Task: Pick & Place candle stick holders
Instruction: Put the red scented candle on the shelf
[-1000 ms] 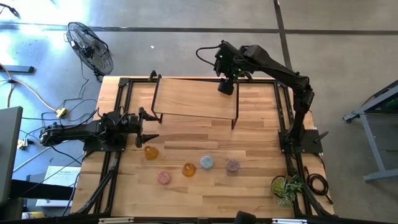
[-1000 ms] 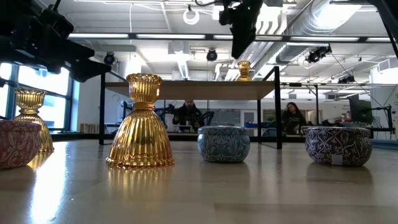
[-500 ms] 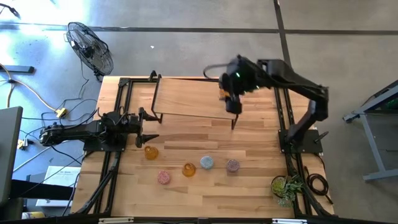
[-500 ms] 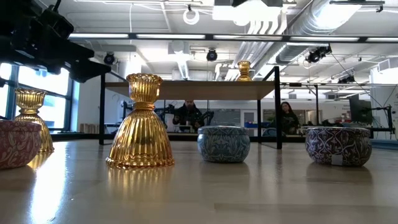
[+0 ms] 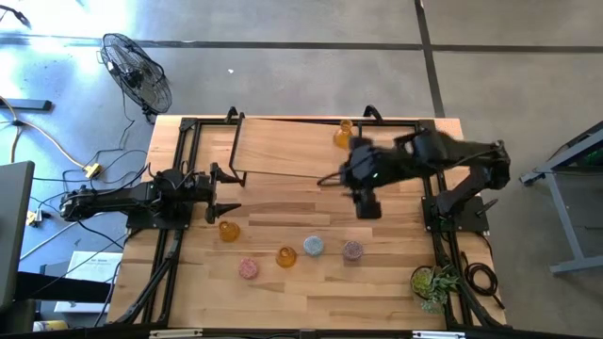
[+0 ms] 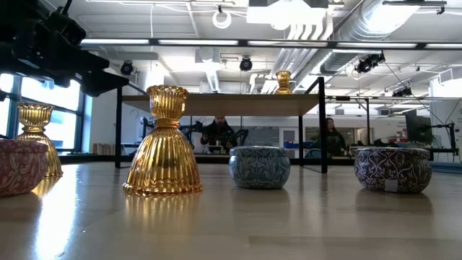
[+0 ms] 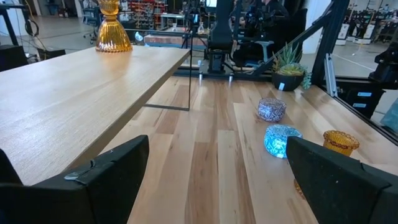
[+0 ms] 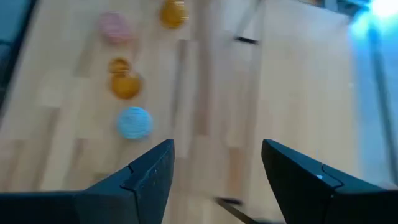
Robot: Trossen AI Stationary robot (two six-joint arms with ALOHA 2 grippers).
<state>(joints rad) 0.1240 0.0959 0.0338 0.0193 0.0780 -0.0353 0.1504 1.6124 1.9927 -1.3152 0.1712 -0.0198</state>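
Observation:
One amber flask-shaped holder (image 5: 344, 134) stands on the raised wooden shelf (image 5: 283, 151) near its far right corner; it also shows in the left wrist view (image 7: 113, 31). On the table stand two amber holders (image 5: 228, 231) (image 5: 286, 256), a pink one (image 5: 248, 268), a light blue one (image 5: 313, 247) and a mauve one (image 5: 352, 250). My right gripper (image 5: 367, 205) is open and empty, in the air in front of the shelf, above and beyond the blue and mauve holders; its wrist view (image 8: 217, 149) shows the blue holder (image 8: 134, 122) below. My left gripper (image 5: 229, 191) waits open and empty at the table's left (image 7: 217, 149).
The shelf's dark legs (image 5: 358, 184) stand on the table just left of my right gripper. A small green potted plant (image 5: 433, 282) sits at the near right corner. Dark frame rails (image 5: 174, 245) run along both table sides. People show in the room behind the table (image 6: 220, 133).
My right gripper has moved from above the amber holder on the shelf toward the table's near edge, past the shelf's front edge, and has gone up out of the low view. The amber holder stays standing on the shelf.

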